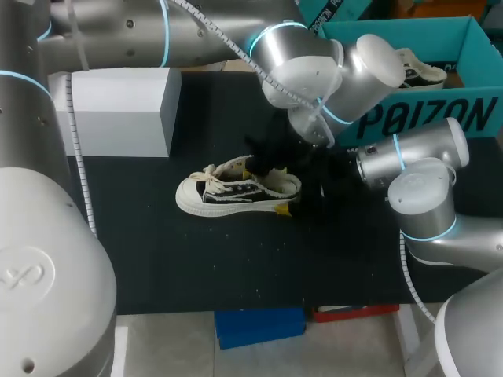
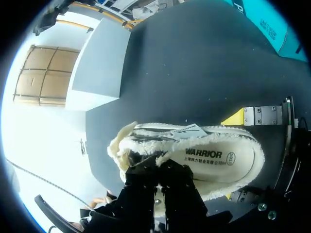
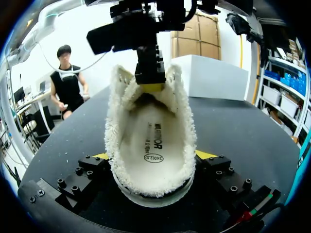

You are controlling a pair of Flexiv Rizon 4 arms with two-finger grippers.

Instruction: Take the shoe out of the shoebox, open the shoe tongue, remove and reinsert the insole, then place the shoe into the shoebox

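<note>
The black table (image 1: 196,259) is carrying everything. At its far right the teal shoebox (image 1: 483,118) is standing open and holding a second shoe (image 1: 423,72). At the far left a white box (image 1: 118,110) is sitting closed.

Out of the shoebox, the shoe (image 1: 232,192) is lying upright near the middle of the table with its toe pointing left. The insole (image 2: 218,158) is lying flat inside it.

The right gripper (image 3: 154,156) is clamping the heel, with one yellow tip pressing each side. The left gripper (image 2: 159,171) is reaching down into the shoe's mouth at the tongue with its fingers pressed close together. I cannot tell whether it is pinching the tongue.
</note>
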